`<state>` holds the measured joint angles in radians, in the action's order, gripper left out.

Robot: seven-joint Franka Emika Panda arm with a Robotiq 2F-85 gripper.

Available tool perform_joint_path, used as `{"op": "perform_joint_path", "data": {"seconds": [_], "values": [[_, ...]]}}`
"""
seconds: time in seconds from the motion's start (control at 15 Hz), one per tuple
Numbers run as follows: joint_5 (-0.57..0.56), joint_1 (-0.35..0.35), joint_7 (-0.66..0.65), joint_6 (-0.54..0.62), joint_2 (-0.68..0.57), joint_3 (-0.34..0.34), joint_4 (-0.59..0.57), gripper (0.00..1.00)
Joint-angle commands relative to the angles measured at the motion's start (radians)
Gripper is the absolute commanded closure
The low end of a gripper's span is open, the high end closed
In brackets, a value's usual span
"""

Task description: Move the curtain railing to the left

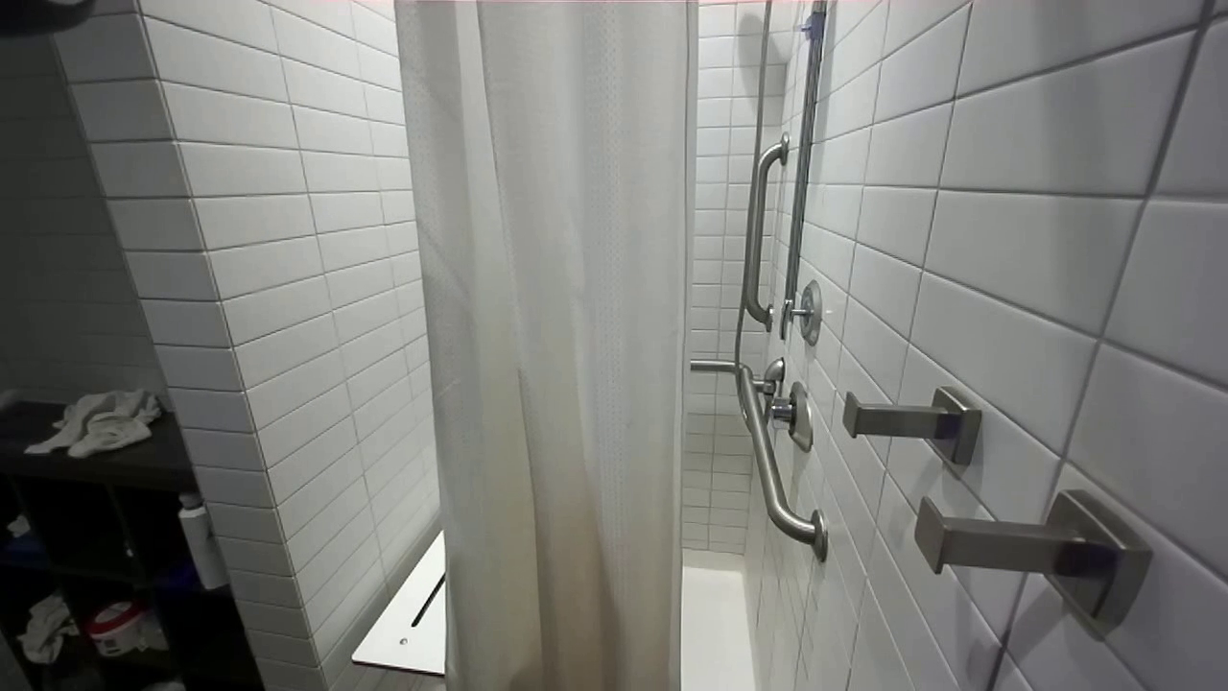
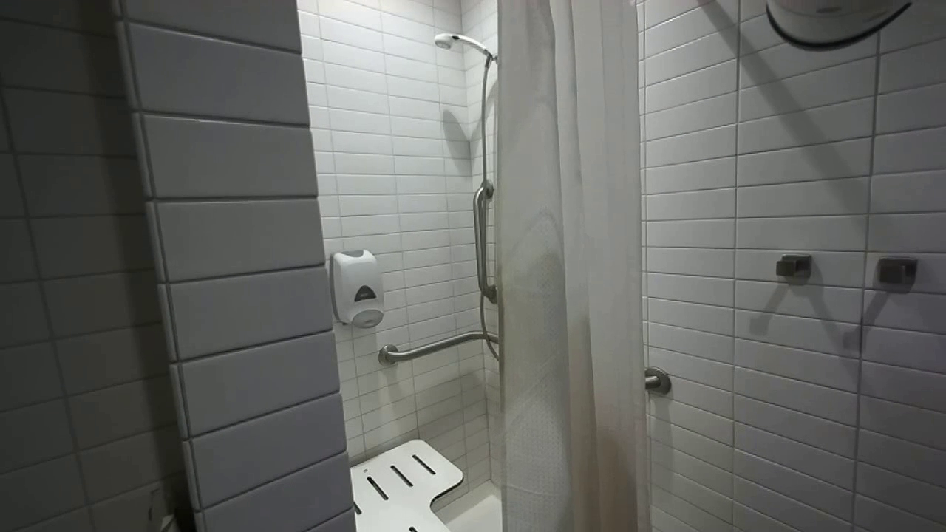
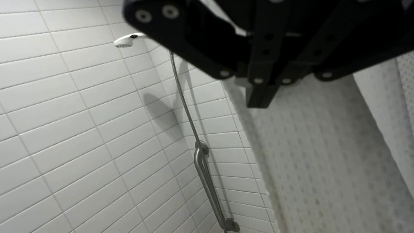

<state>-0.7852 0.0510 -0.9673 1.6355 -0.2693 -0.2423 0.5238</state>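
Note:
The off-white curtain (image 1: 566, 317) hangs in vertical folds in the middle of an exterior view, with brownish stains low down. It also hangs right of middle in an exterior view (image 2: 584, 281). Its top and the rail are out of view. In the wrist view the dotted curtain fabric (image 3: 323, 155) fills the lower right, its left edge slanting down. My black gripper (image 3: 258, 105) comes in from the top of the wrist view. Its fingertips are together, over the curtain close to its left edge. I see no fabric between them. Neither exterior view shows the gripper.
A white slatted bench (image 2: 410, 476) stands inside the shower. Chrome grab bars (image 1: 772, 451) and wall hooks (image 1: 1017, 537) stick out from the tiles. A soap dispenser (image 2: 358, 288) and a shower head (image 3: 124, 41) are inside. A dark shelf (image 1: 86, 480) stands outside.

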Motion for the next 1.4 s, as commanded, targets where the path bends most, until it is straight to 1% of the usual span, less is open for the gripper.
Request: {"op": "perform_joint_path", "data": {"seconds": [0.0, 0.27, 0.8, 0.87, 0.93, 1.0, 1.13, 1.2, 1.27, 1.33], "values": [[0.051, -0.052, -0.011, -0.027, -0.006, 0.003, -0.011, 1.0], [0.127, -0.145, -0.035, -0.063, -0.003, 0.005, -0.013, 1.0], [0.237, -0.317, -0.072, -0.08, 0.003, 0.007, -0.027, 1.0], [0.258, -0.348, -0.074, -0.082, 0.006, 0.008, -0.028, 1.0], [0.316, -0.243, -0.04, -0.135, -0.071, 0.171, -0.178, 1.0], [0.352, -0.255, -0.041, -0.149, -0.076, 0.201, -0.195, 1.0], [0.44, -0.279, -0.042, -0.184, -0.099, 0.283, -0.252, 1.0], [0.427, -0.342, -0.065, -0.156, -0.052, 0.215, -0.17, 1.0], [0.501, -0.316, -0.063, -0.147, -0.046, 0.32, -0.157, 1.0], [0.525, -0.332, -0.065, -0.148, -0.046, 0.329, -0.157, 1.0]]}}
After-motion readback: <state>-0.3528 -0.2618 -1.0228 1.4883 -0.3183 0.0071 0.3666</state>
